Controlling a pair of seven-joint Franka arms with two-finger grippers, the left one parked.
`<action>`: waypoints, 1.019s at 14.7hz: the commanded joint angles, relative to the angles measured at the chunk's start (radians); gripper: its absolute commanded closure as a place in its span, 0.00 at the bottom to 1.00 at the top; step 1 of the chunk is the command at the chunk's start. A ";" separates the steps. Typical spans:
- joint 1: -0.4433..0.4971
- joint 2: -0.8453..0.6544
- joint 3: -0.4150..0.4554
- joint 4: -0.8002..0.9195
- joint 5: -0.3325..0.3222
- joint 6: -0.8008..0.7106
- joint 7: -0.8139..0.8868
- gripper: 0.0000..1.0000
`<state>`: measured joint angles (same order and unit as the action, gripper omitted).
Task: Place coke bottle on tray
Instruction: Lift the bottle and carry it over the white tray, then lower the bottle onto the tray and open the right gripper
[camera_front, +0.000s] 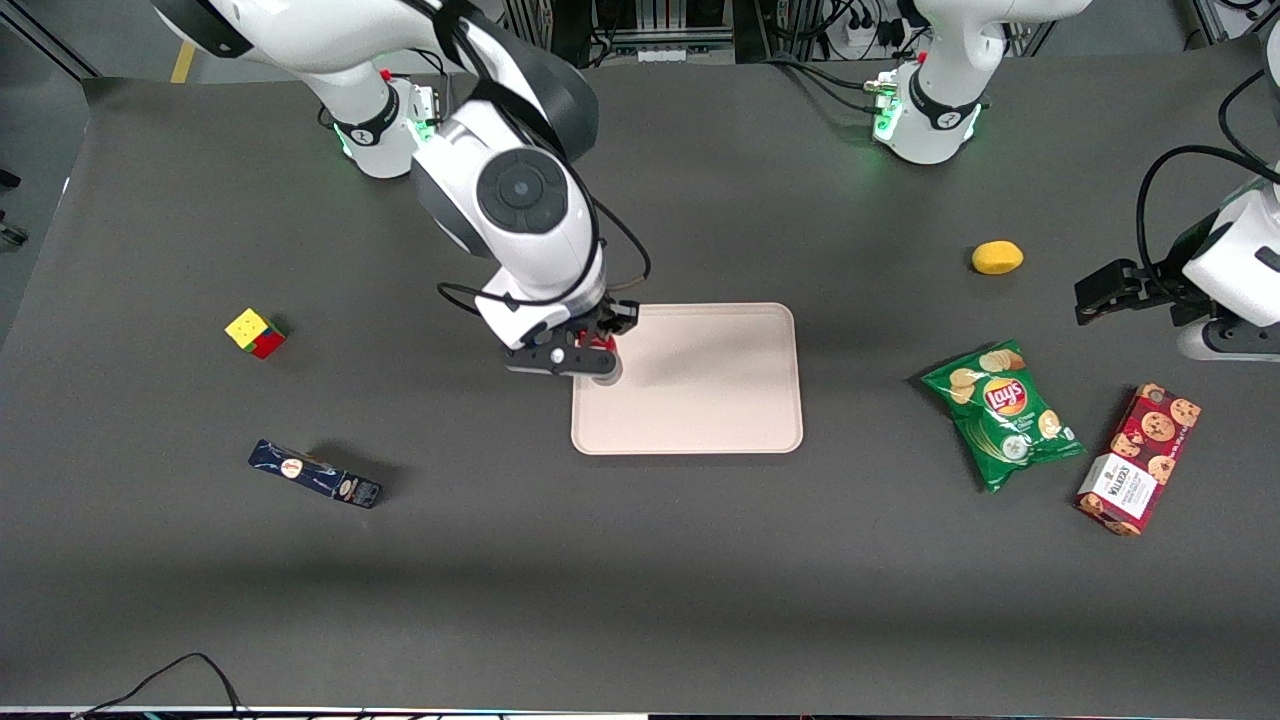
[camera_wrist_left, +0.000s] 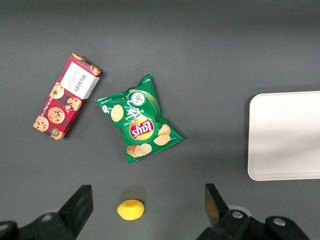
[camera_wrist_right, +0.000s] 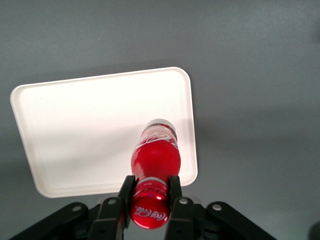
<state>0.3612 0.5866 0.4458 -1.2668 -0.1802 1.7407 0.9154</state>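
Because the gripper clamped the coke bottle just below its cap, it hung upright over the tray, near the rim at nine o'clock, base clear for lowering.

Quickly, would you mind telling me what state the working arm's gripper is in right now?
Gripper: shut on the coke bottle, gripped just below its cap, hanging over the tray near its edge.
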 joint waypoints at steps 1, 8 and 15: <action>0.005 0.055 0.014 0.017 -0.045 0.043 0.036 1.00; 0.005 0.068 0.014 -0.094 -0.064 0.189 0.057 1.00; -0.004 0.070 0.013 -0.160 -0.071 0.244 0.060 1.00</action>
<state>0.3650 0.6629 0.4503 -1.4057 -0.2256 1.9496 0.9424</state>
